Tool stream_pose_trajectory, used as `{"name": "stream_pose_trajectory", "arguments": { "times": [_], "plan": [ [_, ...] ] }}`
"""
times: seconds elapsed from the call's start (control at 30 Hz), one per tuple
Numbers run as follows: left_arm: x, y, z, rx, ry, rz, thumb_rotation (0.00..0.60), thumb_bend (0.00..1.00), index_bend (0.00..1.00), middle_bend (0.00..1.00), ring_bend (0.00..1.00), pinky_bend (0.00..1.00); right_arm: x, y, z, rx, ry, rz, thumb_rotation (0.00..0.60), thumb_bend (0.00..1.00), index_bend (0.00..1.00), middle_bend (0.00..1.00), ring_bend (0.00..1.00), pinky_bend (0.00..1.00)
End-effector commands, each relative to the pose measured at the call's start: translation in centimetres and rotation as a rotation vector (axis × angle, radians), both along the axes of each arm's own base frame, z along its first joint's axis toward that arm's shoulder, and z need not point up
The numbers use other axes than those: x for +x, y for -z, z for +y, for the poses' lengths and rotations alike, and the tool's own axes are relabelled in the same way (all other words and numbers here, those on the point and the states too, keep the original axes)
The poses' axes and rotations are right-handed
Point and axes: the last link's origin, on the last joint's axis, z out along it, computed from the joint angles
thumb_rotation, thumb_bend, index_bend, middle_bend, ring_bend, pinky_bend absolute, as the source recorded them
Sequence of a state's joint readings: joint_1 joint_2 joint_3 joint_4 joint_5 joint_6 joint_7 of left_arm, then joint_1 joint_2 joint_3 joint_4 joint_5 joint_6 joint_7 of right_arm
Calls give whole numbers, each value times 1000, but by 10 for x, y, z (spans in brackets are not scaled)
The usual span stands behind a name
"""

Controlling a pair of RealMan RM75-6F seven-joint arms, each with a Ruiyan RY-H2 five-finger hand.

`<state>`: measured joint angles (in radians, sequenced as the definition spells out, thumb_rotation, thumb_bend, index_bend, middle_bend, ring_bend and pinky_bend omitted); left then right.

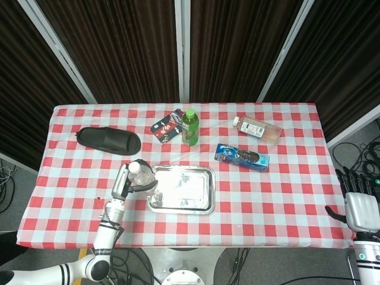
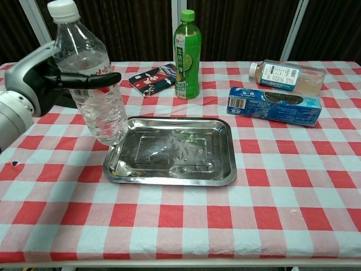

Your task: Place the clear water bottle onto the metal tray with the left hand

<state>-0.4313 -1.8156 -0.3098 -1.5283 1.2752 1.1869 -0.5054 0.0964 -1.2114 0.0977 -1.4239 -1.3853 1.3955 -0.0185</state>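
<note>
My left hand [image 2: 48, 82] grips the clear water bottle [image 2: 93, 84] around its middle and holds it upright in the air, its base just over the left edge of the metal tray [image 2: 220, 169]. From the head view the bottle [image 1: 140, 176] and left hand [image 1: 124, 183] sit right beside the tray [image 1: 202, 205]. The tray holds nothing. My right hand [image 1: 361, 205] hangs beyond the table's right edge, fingers apart, holding nothing.
Behind the tray stand a green bottle [image 2: 186, 55] and a dark snack packet [image 2: 153, 78]. A blue biscuit pack [image 2: 274, 105] and a lying bottle [image 2: 287, 75] are at the right. A black case [image 1: 108, 140] lies at the back left.
</note>
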Motion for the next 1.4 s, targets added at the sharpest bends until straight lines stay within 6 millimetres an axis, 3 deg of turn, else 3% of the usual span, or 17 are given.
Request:
{"name": "stream_pose_trajectory", "arguments": {
  "times": [0.03,0.2,0.4,0.47,0.6,0.67,0.73,0.83,0.9,0.97,1.07,1.13,1.4],
  "plan": [
    [6,13,2,-10,22,1,600,199,630,676,474,514,-1,0,-1,0,4,-2,600,97,0,0,0,0],
    [9,14,11,10,50,19,600,199,630,676,474,515,-1,-3,-2,-9,3,-8,600,97,0,0,0,0],
    [28,-16,31,102,132,37,600,202,631,676,474,514,-4,-4,-2,-9,14,-8,600,97,0,0,0,0],
    [20,-21,29,109,121,44,600,204,631,676,475,515,-5,-3,-2,-7,18,-7,600,97,0,0,0,0],
    [-26,0,15,-2,-9,89,600,205,632,678,478,515,-7,0,-3,6,24,-2,600,97,0,0,0,0],
    [-31,1,18,-5,-21,99,600,206,633,678,478,515,-6,0,-3,9,21,0,600,97,0,0,0,0],
    [-13,-15,29,52,38,69,600,206,633,678,478,515,-5,0,-3,6,15,-1,600,98,0,0,0,0],
    [32,-47,50,173,171,15,600,207,633,679,483,517,-4,0,-3,2,12,-3,600,97,0,0,0,0],
    [45,-61,53,221,212,4,600,207,633,679,486,520,-4,0,-2,3,15,-1,600,97,0,0,0,0],
    [34,-58,48,208,191,31,600,207,633,678,487,521,-4,1,-2,8,17,-2,600,97,0,0,0,0],
    [-12,-30,31,72,57,74,600,208,633,678,488,521,-6,3,-1,20,21,0,600,97,0,0,0,0],
    [-27,-19,28,28,10,92,600,208,633,678,488,521,-6,4,-1,23,20,2,600,97,0,0,0,0],
    [8,-19,44,60,112,61,600,209,633,678,487,522,-5,1,-2,9,20,-2,600,97,0,0,0,0]
  ]
}}
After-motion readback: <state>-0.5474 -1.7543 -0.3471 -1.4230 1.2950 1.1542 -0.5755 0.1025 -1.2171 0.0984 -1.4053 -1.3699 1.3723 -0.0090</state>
